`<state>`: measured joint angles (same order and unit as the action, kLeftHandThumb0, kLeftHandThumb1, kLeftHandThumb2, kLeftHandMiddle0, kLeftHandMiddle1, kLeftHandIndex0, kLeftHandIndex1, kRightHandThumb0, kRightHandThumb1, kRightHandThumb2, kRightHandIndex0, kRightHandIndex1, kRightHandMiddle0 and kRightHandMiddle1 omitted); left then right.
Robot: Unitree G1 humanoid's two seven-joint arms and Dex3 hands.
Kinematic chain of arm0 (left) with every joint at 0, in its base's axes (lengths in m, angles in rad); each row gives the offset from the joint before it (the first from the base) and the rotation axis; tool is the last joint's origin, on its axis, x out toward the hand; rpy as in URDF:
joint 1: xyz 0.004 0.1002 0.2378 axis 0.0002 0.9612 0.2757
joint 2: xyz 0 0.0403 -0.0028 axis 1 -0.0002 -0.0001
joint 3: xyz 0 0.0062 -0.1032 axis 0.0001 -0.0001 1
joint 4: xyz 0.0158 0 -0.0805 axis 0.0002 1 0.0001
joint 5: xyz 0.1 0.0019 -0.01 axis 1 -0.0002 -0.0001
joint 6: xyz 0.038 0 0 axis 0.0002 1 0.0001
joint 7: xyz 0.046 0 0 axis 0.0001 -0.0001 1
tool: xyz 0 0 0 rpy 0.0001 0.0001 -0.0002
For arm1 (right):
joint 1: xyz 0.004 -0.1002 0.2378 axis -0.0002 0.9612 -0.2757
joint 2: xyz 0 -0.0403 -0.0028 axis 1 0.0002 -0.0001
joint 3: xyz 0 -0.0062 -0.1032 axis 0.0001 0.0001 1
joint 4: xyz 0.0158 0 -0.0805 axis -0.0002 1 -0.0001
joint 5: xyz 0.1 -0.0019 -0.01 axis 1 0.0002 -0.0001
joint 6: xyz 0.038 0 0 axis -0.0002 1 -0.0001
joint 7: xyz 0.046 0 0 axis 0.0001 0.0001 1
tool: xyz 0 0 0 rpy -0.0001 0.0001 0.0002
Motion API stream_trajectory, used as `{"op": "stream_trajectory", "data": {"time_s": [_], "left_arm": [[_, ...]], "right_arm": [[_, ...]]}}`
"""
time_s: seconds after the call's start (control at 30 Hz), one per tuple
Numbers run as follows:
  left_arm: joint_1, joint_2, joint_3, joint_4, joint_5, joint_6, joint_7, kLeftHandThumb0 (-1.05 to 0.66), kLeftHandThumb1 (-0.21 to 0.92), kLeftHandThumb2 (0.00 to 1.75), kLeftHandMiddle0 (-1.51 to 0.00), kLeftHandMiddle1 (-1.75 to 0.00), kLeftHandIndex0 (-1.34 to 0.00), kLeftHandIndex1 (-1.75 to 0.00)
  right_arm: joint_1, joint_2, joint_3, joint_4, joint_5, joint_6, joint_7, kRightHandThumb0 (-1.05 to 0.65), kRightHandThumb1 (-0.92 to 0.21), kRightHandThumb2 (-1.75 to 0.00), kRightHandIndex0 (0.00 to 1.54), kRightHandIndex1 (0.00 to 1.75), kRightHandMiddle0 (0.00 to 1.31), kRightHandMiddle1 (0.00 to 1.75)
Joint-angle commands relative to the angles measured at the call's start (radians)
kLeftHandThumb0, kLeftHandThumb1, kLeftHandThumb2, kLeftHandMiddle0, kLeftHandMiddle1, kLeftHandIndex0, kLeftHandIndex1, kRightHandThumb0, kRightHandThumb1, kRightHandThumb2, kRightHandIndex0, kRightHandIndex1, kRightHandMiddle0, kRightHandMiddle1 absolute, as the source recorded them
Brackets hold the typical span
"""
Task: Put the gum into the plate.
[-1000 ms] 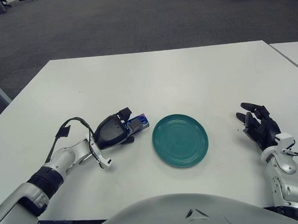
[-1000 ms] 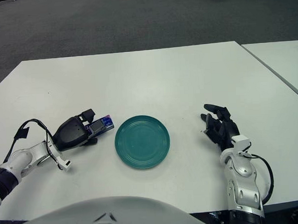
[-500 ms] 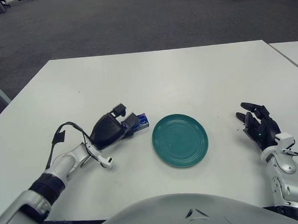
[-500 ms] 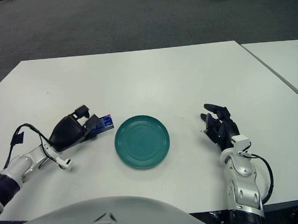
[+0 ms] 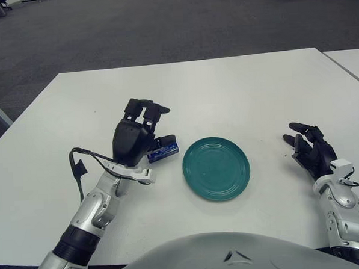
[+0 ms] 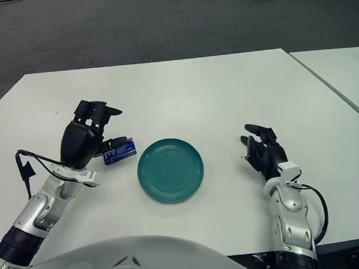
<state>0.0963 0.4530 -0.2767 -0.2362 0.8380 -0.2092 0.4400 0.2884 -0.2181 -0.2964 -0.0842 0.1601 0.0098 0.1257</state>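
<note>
1. Right robot hand (image 5: pixel 311 151) shows nearest, at the desk's right front, well right of the plate; fingers loosely spread, holding nothing, idle.
2. Left robot hand (image 5: pixel 134 137) is on the left side of the desk (image 5: pixel 225 84), raised with its back toward the camera, forearm running down toward the left front edge. Upper fingers (image 5: pixel 145 109) stick up and forward, uncurled. A lower finger reaches right toward the gum; contact there is hidden behind the palm, so I cannot tell whether it pinches the pack or only touches it.
3. Gum (image 5: pixel 163 151) is a small blue pack, just right of the left robot hand's lower edge and partly hidden by it. It seems to sit low on the desk, but lifted or lying I cannot tell.
4. Key relation: gum lies between the left robot hand and the plate (image 5: pixel 217 168). Its long axis runs roughly left-right, slightly tilted, its right end pointing at the plate's left rim, near but not touching.
5. Left robot hand is far nearer the gum than the right, which is across the plate, well apart.
6. Judgement: gum is not yet in the plate; the next move likely needs a secure hold, then a short carry rightward over the near rim.
7. Plate is empty, teal, centre front of the desk.
</note>
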Motion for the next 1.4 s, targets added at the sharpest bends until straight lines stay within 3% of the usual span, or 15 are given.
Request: {"op": "stream_trajectory", "data": {"time_s": [0.0, 0.27, 0.43, 0.57, 0.7, 0.8, 0.87, 1.1, 1.37], "left_arm": [[0.008, 0.018, 0.038, -0.039, -0.052, -0.027, -0.063, -1.04, 0.92, 0.36, 0.00, -0.84, 0.00, -1.45], [-0.004, 0.114, 0.144, -0.125, -0.195, -0.096, -0.266, -1.05, 0.92, 0.35, 0.00, -0.76, 0.00, -1.37], [-0.010, 0.129, 0.173, -0.136, -0.223, -0.091, -0.359, -1.05, 0.92, 0.39, -0.02, -0.75, 0.00, -1.39], [0.002, 0.110, 0.181, -0.158, -0.200, -0.011, -0.436, -1.05, 0.92, 0.41, -0.04, -0.79, 0.00, -1.46], [0.020, 0.036, 0.143, -0.183, -0.110, 0.184, -0.537, -1.05, 0.92, 0.48, -0.09, -0.84, -0.02, -1.44], [0.008, -0.025, 0.095, -0.155, -0.034, 0.268, -0.547, -1.05, 0.92, 0.58, -0.13, -0.89, -0.05, -1.41], [-0.002, -0.052, 0.074, -0.129, -0.004, 0.303, -0.546, -1.05, 0.92, 0.61, -0.13, -0.91, -0.05, -1.40], [-0.084, -0.154, 0.010, 0.199, 0.075, 0.385, -0.391, -1.05, 0.92, 0.66, -0.08, -0.96, 0.00, -1.33], [-0.066, -0.164, -0.004, 0.201, 0.102, 0.475, -0.413, -1.05, 0.92, 0.64, -0.02, -0.89, 0.00, -1.14]], "right_arm": [[0.002, 0.003, 0.007, 0.036, -0.005, 0.024, 0.002, -0.78, -0.92, -0.80, 0.23, 0.50, 0.00, 0.98], [0.002, 0.005, 0.002, 0.049, 0.002, 0.013, 0.005, -0.78, -0.92, -0.81, 0.22, 0.48, 0.00, 0.97], [0.004, 0.011, 0.003, 0.059, 0.005, 0.005, 0.003, -0.78, -0.92, -0.82, 0.22, 0.46, 0.00, 0.95], [0.000, 0.012, 0.002, 0.075, 0.007, -0.005, 0.003, -0.77, -0.92, -0.83, 0.23, 0.45, 0.00, 0.94], [-0.007, 0.008, 0.003, 0.101, 0.002, -0.016, 0.002, -0.75, -0.92, -0.82, 0.25, 0.45, 0.00, 0.93], [-0.009, 0.005, 0.005, 0.110, -0.003, -0.022, 0.002, -0.74, -0.92, -0.82, 0.26, 0.45, 0.00, 0.93], [-0.011, 0.006, 0.008, 0.116, -0.005, -0.026, 0.002, -0.74, -0.92, -0.82, 0.26, 0.45, 0.00, 0.93], [-0.006, 0.018, 0.026, 0.124, -0.021, -0.047, -0.007, -0.75, -0.92, -0.82, 0.27, 0.45, 0.00, 0.94], [0.014, 0.028, 0.031, 0.090, -0.007, -0.047, -0.007, -0.77, -0.92, -0.81, 0.27, 0.46, 0.00, 1.01]]}}
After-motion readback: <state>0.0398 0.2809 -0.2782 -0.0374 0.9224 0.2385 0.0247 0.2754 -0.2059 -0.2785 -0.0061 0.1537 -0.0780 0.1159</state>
